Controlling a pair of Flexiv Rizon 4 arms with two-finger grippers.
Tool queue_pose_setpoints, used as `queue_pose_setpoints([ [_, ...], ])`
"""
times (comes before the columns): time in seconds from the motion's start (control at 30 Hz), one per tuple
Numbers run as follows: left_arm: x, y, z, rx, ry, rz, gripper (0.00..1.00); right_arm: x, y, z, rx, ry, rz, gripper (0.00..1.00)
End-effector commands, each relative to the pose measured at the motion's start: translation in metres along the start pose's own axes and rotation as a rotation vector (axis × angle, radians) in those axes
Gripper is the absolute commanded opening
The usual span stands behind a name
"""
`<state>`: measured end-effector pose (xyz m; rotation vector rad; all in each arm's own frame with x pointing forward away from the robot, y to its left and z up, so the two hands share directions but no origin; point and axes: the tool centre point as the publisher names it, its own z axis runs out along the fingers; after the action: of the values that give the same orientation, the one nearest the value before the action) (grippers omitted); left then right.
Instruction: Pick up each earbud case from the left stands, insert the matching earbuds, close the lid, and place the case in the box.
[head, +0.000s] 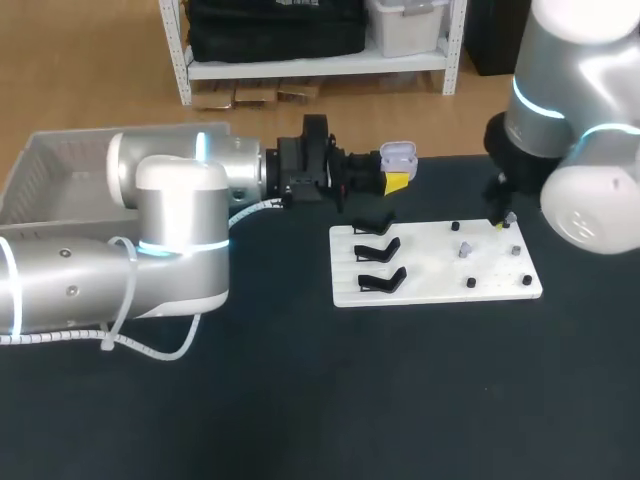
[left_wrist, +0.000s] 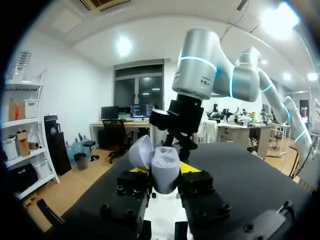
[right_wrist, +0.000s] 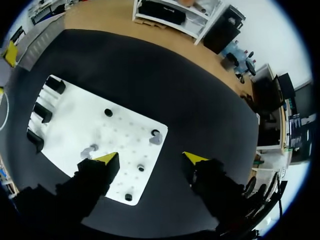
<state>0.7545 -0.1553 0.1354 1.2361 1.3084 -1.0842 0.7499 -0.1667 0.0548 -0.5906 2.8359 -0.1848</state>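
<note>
The left hand (left_wrist: 165, 175) is clamped on the earbud case (left_wrist: 164, 170), whose lid (left_wrist: 141, 151) is swung open above the fingers. The right hand (right_wrist: 151, 157) hangs open over the white board (right_wrist: 75, 110), with an earbud (right_wrist: 156, 139) just ahead of its fingertips. To do this well, I'd centre the right hand on that earbud, pinch it gently, and hold the case level.

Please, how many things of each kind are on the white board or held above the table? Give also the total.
black plastic stands: 3
open lilac plastic earbud case: 1
small grey earbuds: 2
small black round pegs: 4
Total: 10
</note>
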Motion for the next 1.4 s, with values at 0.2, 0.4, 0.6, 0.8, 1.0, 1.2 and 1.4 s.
queue_pose_setpoints([
  [0.2,0.002,0.000,0.000,-0.003,-0.007,0.004,0.00,-0.011,-0.005,0.019,-0.012,0.058,0.006,0.48],
  [0.4,0.002,0.000,0.000,-0.003,-0.007,0.004,0.00,-0.010,-0.006,0.027,-0.017,0.070,0.011,0.47],
  [0.6,0.002,0.000,0.000,-0.003,-0.007,0.004,0.00,-0.009,-0.005,0.034,-0.026,0.079,0.022,0.46],
  [0.8,0.002,0.000,0.000,-0.003,-0.007,0.004,0.00,-0.009,-0.007,0.036,-0.025,0.084,0.037,0.43],
  [1.0,0.002,0.000,0.000,-0.003,-0.007,0.004,0.00,-0.013,-0.006,0.035,-0.025,0.082,0.056,0.38],
  [1.2,0.002,0.000,0.000,-0.003,-0.007,0.004,0.00,-0.014,-0.005,0.034,-0.029,0.081,0.075,0.37],
  [1.4,0.002,0.000,0.000,-0.003,-0.007,0.004,0.00,-0.015,-0.005,0.034,-0.028,0.086,0.089,0.33],
])
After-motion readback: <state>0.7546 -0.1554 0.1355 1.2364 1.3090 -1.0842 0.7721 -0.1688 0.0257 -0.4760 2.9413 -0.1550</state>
